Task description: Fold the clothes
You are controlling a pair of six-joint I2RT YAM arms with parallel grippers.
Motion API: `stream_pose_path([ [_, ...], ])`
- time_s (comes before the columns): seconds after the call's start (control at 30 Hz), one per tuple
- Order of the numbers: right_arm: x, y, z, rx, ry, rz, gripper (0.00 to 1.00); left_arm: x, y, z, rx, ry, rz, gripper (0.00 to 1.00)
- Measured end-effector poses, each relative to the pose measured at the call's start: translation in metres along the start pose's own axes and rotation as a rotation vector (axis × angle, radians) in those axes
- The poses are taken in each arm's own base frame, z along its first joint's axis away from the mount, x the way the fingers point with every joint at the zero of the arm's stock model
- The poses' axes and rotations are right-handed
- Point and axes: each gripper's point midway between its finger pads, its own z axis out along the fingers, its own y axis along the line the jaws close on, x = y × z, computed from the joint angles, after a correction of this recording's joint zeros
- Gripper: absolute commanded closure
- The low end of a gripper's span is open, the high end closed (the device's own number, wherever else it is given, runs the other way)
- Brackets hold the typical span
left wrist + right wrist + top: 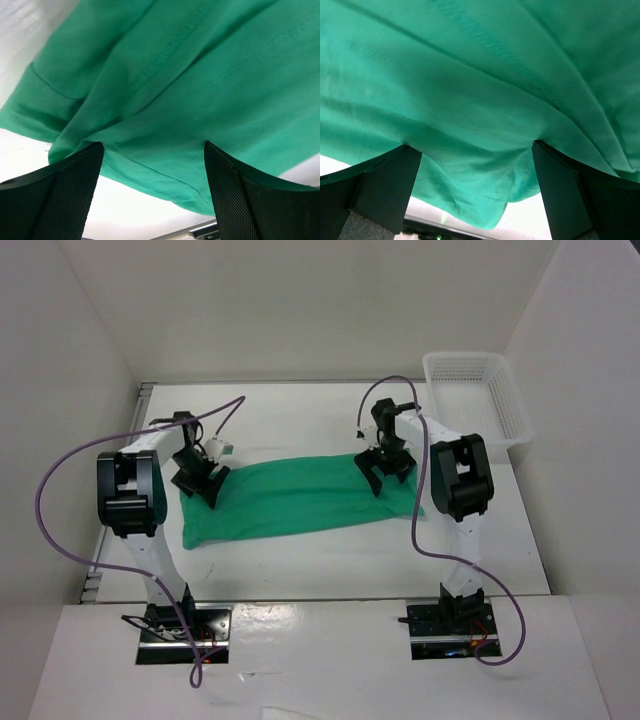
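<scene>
The green T-shirt (300, 502) is found lying on the white bench (330, 565) as a long band (doubled over, with a seam and a sleeve hem visible in the left wrist view), stretched between the two arms. The left hand (198, 488) is set low over its left end, fingers (65, 195) spread wide, nothing clamped. The right hand (386, 478) is set over the right end, likewise spread, with fabric bunched against its fingers (385, 190). A white mesh basket (512, 412) is noted at the far right corner, apart from the shirt.
</scene>
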Motion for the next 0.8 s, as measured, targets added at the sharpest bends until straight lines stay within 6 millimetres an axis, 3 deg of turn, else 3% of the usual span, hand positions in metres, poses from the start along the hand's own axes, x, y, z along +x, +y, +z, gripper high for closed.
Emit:
stream_pose_path([
  [0.27,-0.029,-0.04,0.0,0.086,-0.079,0.13,0.01,-0.011,0.018,0.004,-0.061,-0.007,-0.072,0.12],
  [0.6,-0.086,-0.077,-0.007,0.166,-0.208,0.135,0.01,-0.073,0.075,0.0,-0.171,-0.135,-0.075,0.11],
  [0.8,-0.095,-0.085,-0.011,0.187,-0.233,0.114,0.01,-0.101,0.102,-0.022,-0.214,-0.233,-0.071,0.08],
])
